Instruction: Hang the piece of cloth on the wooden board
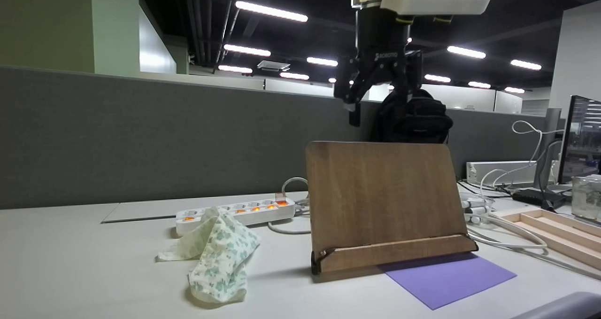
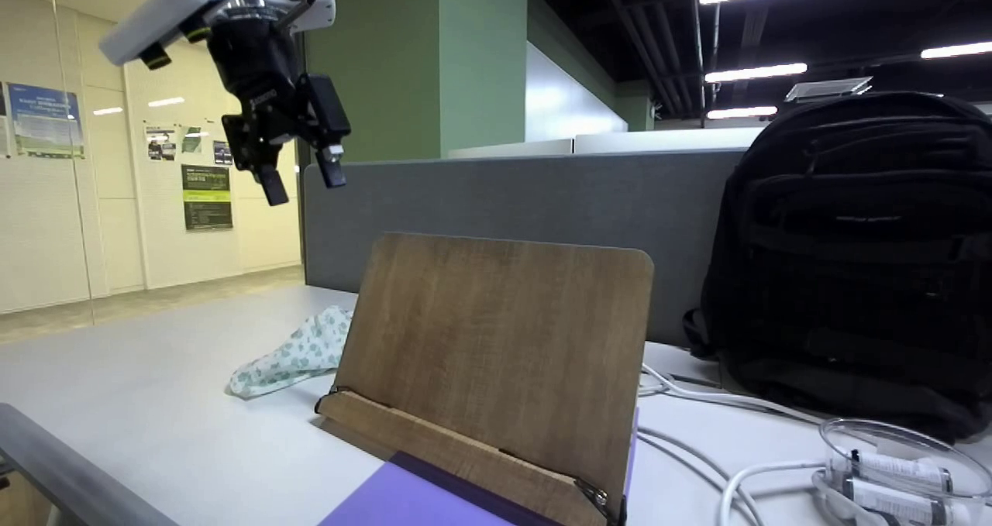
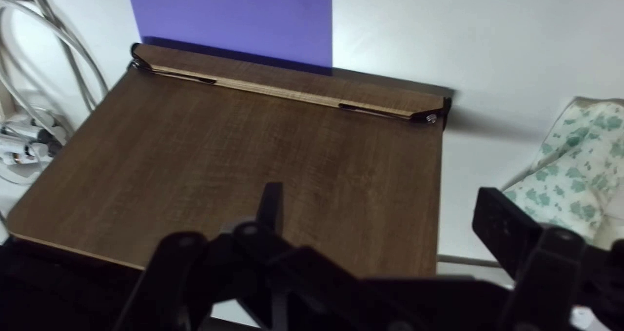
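Note:
A white cloth with a green leaf print (image 1: 225, 258) lies crumpled on the white table, beside the board. It also shows in an exterior view (image 2: 298, 354), partly hidden behind the board, and at the right edge of the wrist view (image 3: 568, 180). The brown wooden board (image 1: 385, 192) is a tilted stand with a front ledge; it also shows in an exterior view (image 2: 504, 340) and fills much of the wrist view (image 3: 273, 150). My gripper (image 1: 381, 107) is in the air above the board, fingers apart and empty, as the wrist view (image 3: 380, 194) shows.
A purple sheet (image 1: 450, 279) lies under the board's front. A white power strip (image 1: 263, 213) is behind the cloth. A black backpack (image 2: 852, 270) stands near a grey partition (image 1: 141, 140). Cables, a wooden tray (image 1: 558, 234) and a monitor (image 1: 582, 140) are beside the board.

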Controlling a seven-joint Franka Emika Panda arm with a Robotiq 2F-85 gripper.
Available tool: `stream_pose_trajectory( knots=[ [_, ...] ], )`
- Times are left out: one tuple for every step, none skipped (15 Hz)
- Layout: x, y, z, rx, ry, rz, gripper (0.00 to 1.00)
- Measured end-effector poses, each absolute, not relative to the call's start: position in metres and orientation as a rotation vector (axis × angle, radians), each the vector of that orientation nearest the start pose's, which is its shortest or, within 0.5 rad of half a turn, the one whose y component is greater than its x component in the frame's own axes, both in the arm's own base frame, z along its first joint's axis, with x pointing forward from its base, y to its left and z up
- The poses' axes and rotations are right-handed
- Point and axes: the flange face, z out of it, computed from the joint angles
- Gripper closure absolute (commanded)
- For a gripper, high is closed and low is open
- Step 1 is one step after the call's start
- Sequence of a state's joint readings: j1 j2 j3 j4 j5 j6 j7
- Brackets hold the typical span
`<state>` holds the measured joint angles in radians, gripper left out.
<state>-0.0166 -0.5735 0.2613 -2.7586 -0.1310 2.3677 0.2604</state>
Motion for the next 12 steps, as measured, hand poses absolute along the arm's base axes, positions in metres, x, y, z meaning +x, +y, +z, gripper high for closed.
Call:
stream_pose_trajectory(
  knots=[
    [0.359, 0.095, 0.383, -3.308, -0.143, -0.330, 0.00],
    [0.362, 0.109, 0.371, -3.297, -0.210, -0.303, 0.00],
    [0.366, 0.122, 0.359, -3.285, -0.269, -0.275, 0.00],
    [0.369, 0.132, 0.347, -3.272, -0.318, -0.245, 0.00],
    [0.374, 0.142, 0.338, -3.261, -0.363, -0.217, 0.00],
    [0.379, 0.150, 0.330, -3.250, -0.401, -0.196, 0.00],
    [0.386, 0.158, 0.323, -3.239, -0.436, -0.180, 0.00],
    [0.393, 0.165, 0.317, -3.228, -0.465, -0.170, 0.00],
    [0.400, 0.172, 0.312, -3.220, -0.493, -0.165, 0.00],
    [0.409, 0.179, 0.307, -3.211, -0.521, -0.165, 0.00],
    [0.417, 0.186, 0.303, -3.202, -0.547, -0.169, 0.00],
    [0.425, 0.193, 0.299, -3.196, -0.568, -0.173, 0.00]
  ],
)
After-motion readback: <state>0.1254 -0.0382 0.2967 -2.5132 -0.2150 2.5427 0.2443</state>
